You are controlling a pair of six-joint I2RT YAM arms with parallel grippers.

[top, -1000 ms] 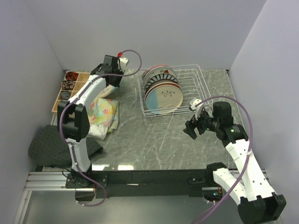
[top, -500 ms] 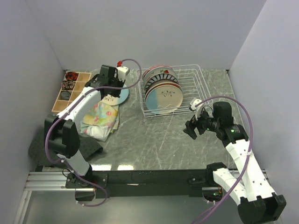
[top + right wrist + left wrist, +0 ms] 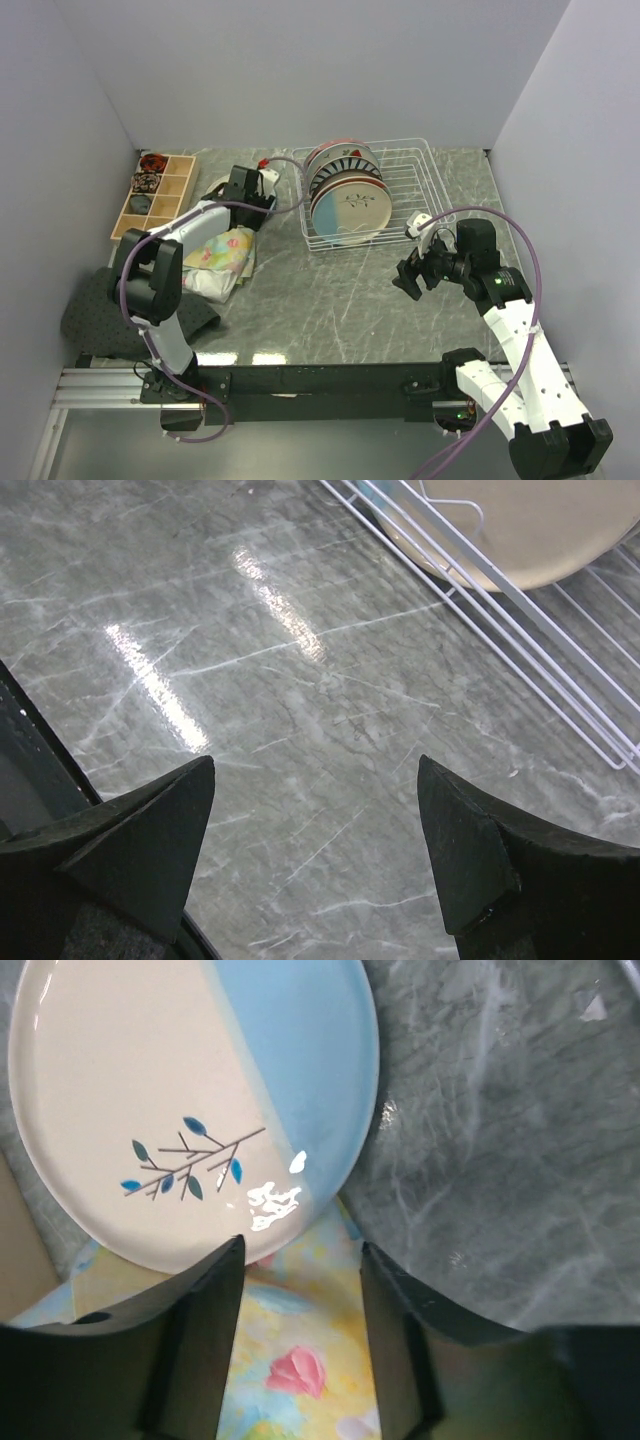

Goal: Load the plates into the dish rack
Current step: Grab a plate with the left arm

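A cream-and-blue plate [image 3: 190, 1100] with a twig print lies flat, its near rim resting on the floral cloth [image 3: 300, 1360]. My left gripper [image 3: 300, 1260] is open low over that rim. Its left finger [image 3: 215, 1300] is at the plate's edge, and only cloth shows between the jaws. From above, the left gripper [image 3: 232, 200] covers most of this plate [image 3: 213, 186]. The white wire dish rack [image 3: 405, 180] holds several plates [image 3: 348, 205] on edge in its left half. My right gripper [image 3: 410, 280] hangs open over bare table in front of the rack [image 3: 520, 650].
A wooden compartmented box [image 3: 155, 190] stands at the back left. A dark grey mat [image 3: 110, 310] lies at the near left beside the floral cloth [image 3: 225, 255]. Grey walls close in both sides and the back.
My left arm has swung down from a raised pose to low over the plate and cloth, and its jaws have opened. The right arm has not moved.
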